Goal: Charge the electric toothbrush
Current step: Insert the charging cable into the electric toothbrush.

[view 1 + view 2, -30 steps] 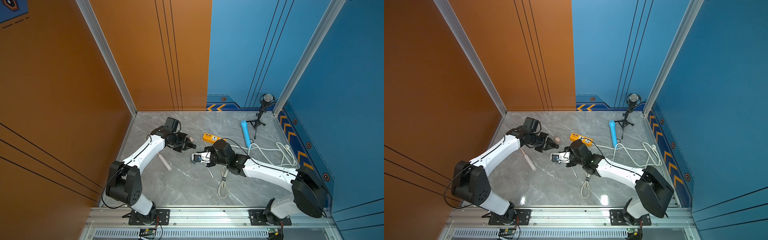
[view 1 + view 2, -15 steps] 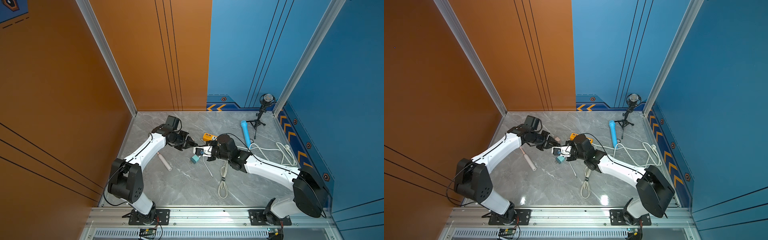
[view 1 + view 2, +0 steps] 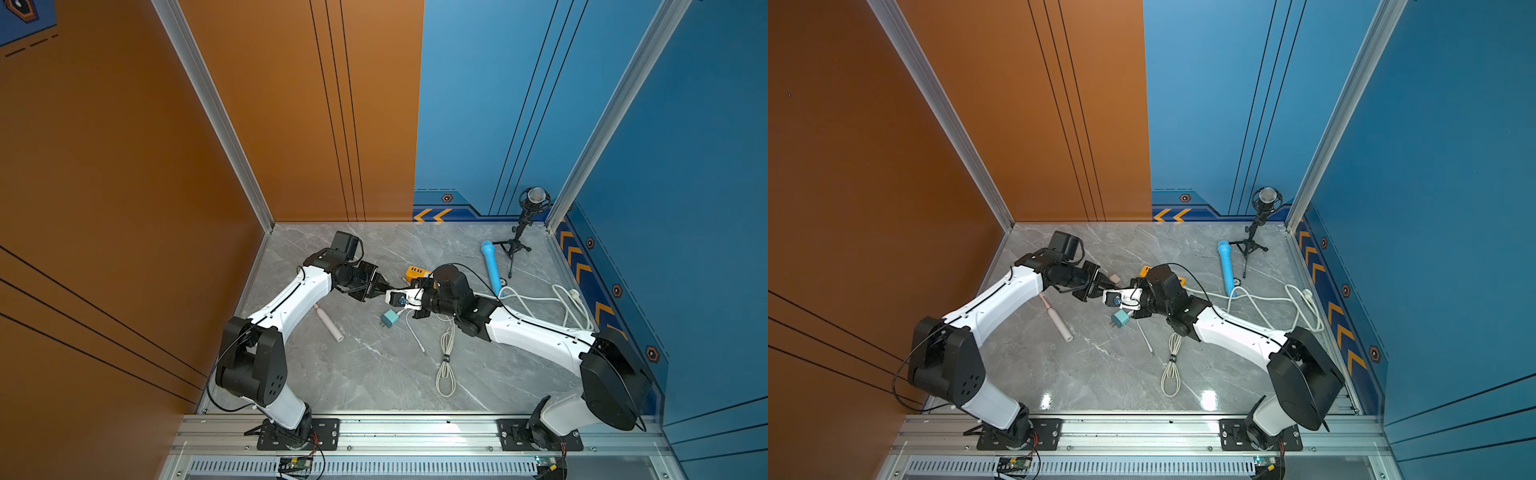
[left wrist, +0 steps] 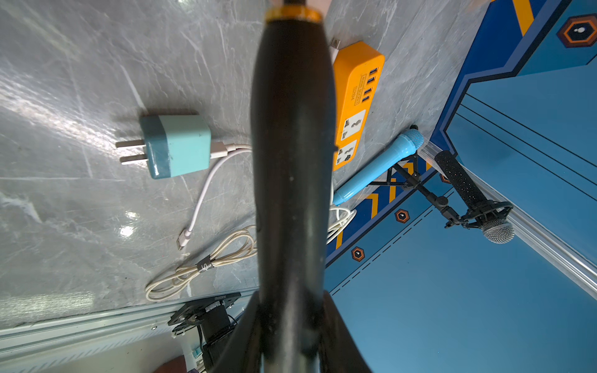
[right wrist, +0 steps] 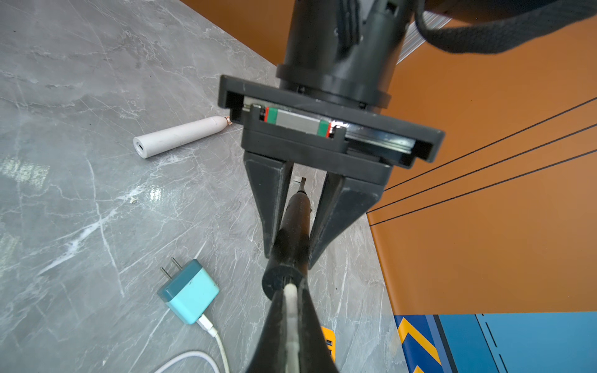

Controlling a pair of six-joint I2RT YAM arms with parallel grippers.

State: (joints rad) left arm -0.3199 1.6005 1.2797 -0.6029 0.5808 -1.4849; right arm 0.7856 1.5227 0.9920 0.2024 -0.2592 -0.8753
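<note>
The electric toothbrush (image 4: 290,129) is black with an orange ring and hangs in the air between the two arms. My left gripper (image 4: 292,310) is shut around its body, and the right wrist view shows the same grip (image 5: 292,255). My right gripper (image 5: 289,290) is shut on the white charging cable plug (image 5: 290,310). The plug's tip meets the toothbrush's round base (image 5: 281,277); how deep it sits is hidden. In both top views the grippers meet tip to tip above mid-table (image 3: 384,291) (image 3: 1102,291). The cable runs down to a teal wall adapter (image 3: 389,320) lying on the table.
A white toothbrush handle (image 3: 328,322) lies under the left arm. An orange power strip (image 3: 417,272) sits behind the right wrist. Also here are a blue microphone (image 3: 490,266), a black microphone on a tripod (image 3: 525,216), a tied cable coil (image 3: 445,357) and loose white cord (image 3: 557,303).
My right gripper has risen and moved back toward the left gripper with the cable plug, uncovering the teal adapter. The left gripper has barely moved, and the two now meet.
</note>
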